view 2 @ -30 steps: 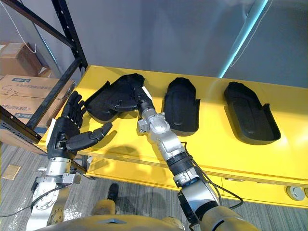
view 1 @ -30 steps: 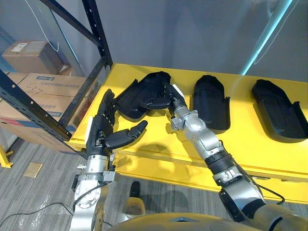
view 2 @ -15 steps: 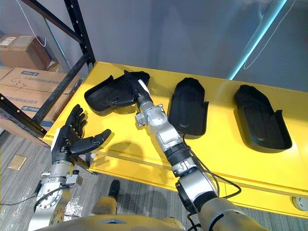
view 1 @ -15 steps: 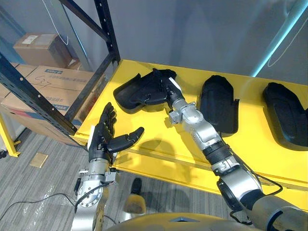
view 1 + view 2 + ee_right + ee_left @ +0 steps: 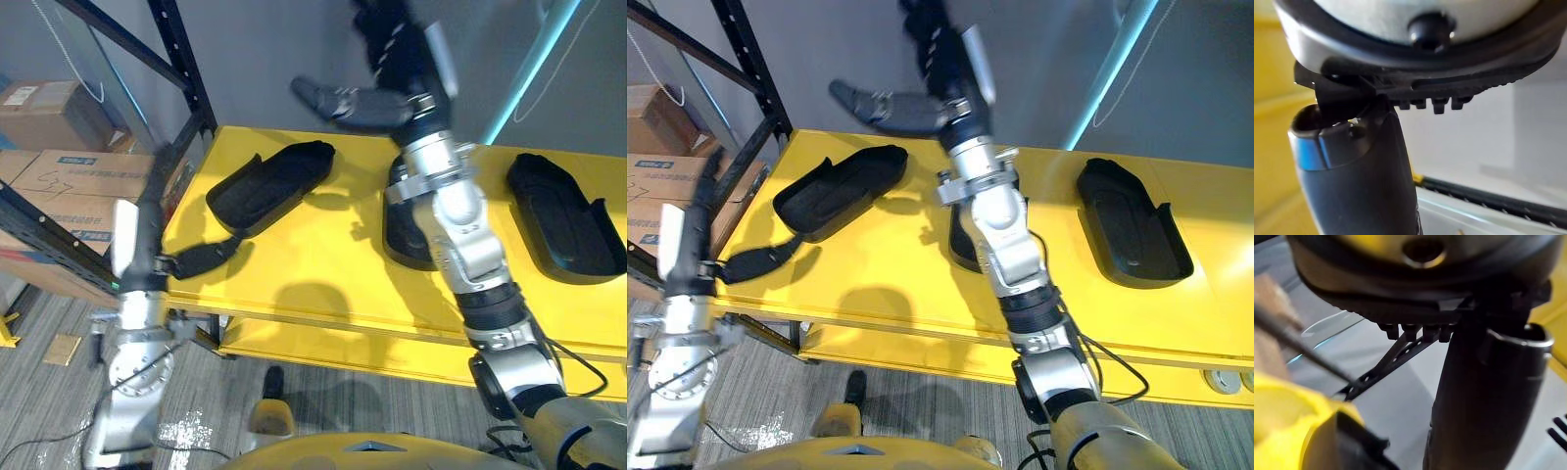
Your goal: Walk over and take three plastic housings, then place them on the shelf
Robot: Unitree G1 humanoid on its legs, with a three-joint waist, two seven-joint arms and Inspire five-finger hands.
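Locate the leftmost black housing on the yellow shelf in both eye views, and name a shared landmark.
Left eye view: leftmost housing, left of centre, upper half.
Right eye view: same housing, farther left, upper half.
Shared landmark: the black rack upright just left of it.

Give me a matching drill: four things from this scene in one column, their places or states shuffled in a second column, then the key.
Column one
1. right hand
2. left hand
3. middle housing
4. cardboard boxes

Column two
a. partly hidden behind the right arm
b. open, high above the yellow shelf, holding nothing
c. off to the left, seen through the black rack
d. open, low by the shelf's front left corner

Pairs: 1-b, 2-d, 3-a, 4-c
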